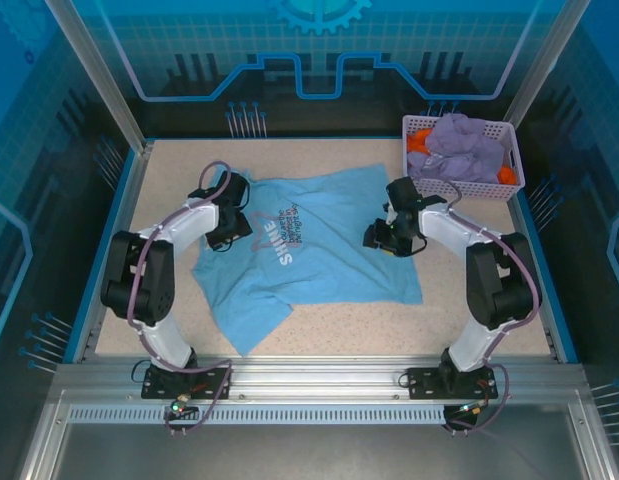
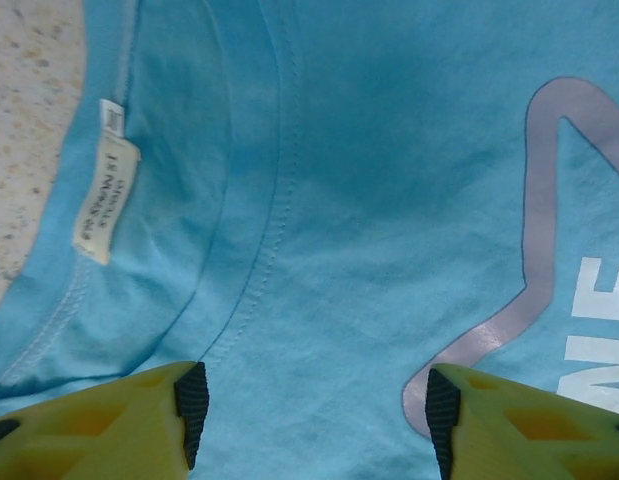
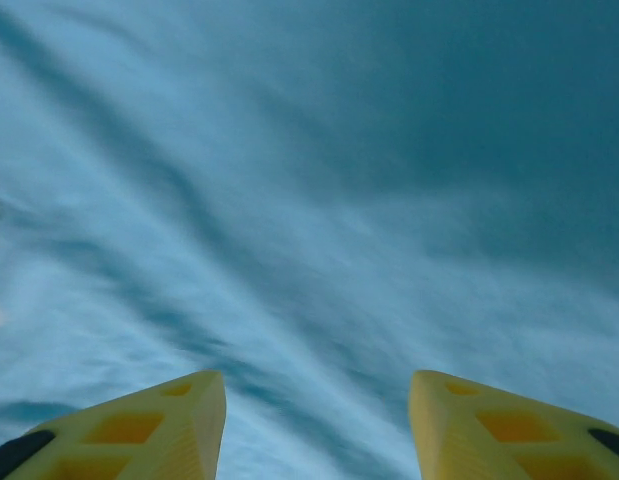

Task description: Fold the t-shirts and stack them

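Note:
A light sky-blue t-shirt lies spread flat in the middle of the table, chest lettering facing up. My left gripper hovers over its collar end. In the left wrist view that gripper is open, with the neckline seam and a white size label ahead of it and nothing between the fingers. My right gripper is over the shirt's right part. In the right wrist view it stands open above blurred blue cloth. A lavender-purple t-shirt and an orange one lie crumpled in the basket.
The pale mesh basket stands at the back right corner. Bare speckled table shows in front of the shirt and to its right. Blue raised edges border the table on both sides.

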Robot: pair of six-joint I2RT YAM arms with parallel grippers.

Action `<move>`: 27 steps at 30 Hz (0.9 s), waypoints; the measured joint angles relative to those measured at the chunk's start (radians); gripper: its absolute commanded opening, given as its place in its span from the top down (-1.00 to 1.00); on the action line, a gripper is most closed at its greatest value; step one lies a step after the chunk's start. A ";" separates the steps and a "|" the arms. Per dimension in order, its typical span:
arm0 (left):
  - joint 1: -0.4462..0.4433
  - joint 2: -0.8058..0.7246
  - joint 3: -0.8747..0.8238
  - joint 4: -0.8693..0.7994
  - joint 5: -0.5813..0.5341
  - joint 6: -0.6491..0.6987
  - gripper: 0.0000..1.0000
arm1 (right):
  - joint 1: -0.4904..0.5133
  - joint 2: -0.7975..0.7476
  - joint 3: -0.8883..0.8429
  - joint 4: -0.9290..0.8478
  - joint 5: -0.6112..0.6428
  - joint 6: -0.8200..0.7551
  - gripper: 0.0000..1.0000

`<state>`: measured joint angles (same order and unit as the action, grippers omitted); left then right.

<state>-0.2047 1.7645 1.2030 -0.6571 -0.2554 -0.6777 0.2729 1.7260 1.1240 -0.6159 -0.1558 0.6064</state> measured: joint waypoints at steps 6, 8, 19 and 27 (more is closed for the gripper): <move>0.022 0.158 0.107 -0.030 -0.002 0.019 -0.30 | -0.047 0.009 -0.061 0.050 0.021 0.073 -0.12; 0.039 0.226 0.159 -0.037 -0.018 0.026 -0.24 | -0.078 0.027 -0.076 0.071 0.014 0.096 -0.17; 0.101 0.442 0.482 -0.124 -0.096 0.091 -0.29 | -0.129 0.049 -0.075 0.122 -0.016 0.163 -0.31; 0.143 0.506 0.634 -0.203 -0.088 0.135 -0.44 | -0.138 0.011 -0.127 0.194 -0.032 0.232 -0.47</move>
<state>-0.0616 2.2704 1.8370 -0.8600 -0.3431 -0.5426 0.1345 1.7374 0.9974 -0.4217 -0.1875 0.8383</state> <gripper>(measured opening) 0.702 0.697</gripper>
